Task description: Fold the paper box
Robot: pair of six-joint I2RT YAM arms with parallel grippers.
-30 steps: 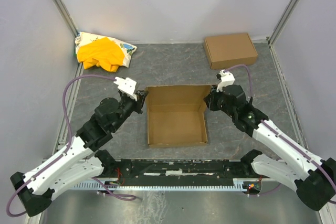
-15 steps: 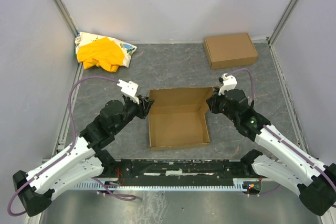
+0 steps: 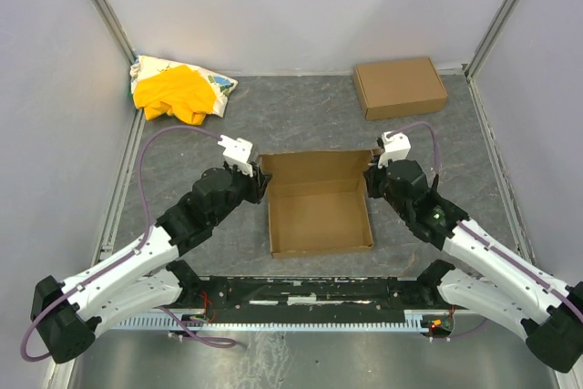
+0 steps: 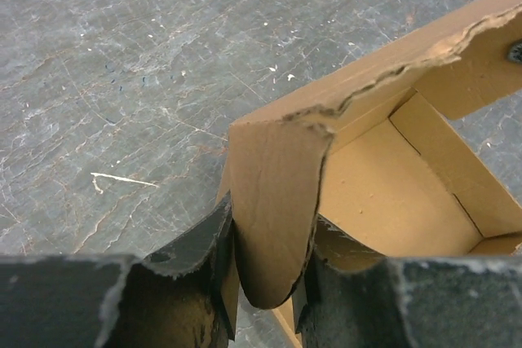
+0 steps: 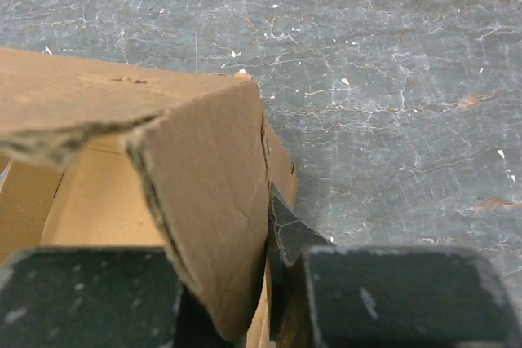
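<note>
The paper box (image 3: 319, 211) lies on the grey table as a shallow brown open tray with its back wall up. My left gripper (image 3: 258, 179) is at its rear left corner. In the left wrist view a curled corner flap (image 4: 273, 201) fills the gap of that gripper (image 4: 265, 279) and touches both fingers (image 4: 196, 270). My right gripper (image 3: 372, 179) is at the rear right corner. In the right wrist view this gripper (image 5: 236, 299) is shut on the other corner flap (image 5: 212, 201), which presses against the right finger (image 5: 289, 234).
A ready-made brown cardboard box (image 3: 401, 87) sits at the back right, and a yellow-and-white cloth heap (image 3: 179, 88) at the back left. Pale walls close the table on three sides. The arms' base rail (image 3: 301, 293) runs along the near edge.
The paper box has slid to the right, with both grippers following at its rear corners. The left jaws have widened around the flap; the right jaws have narrowed.
</note>
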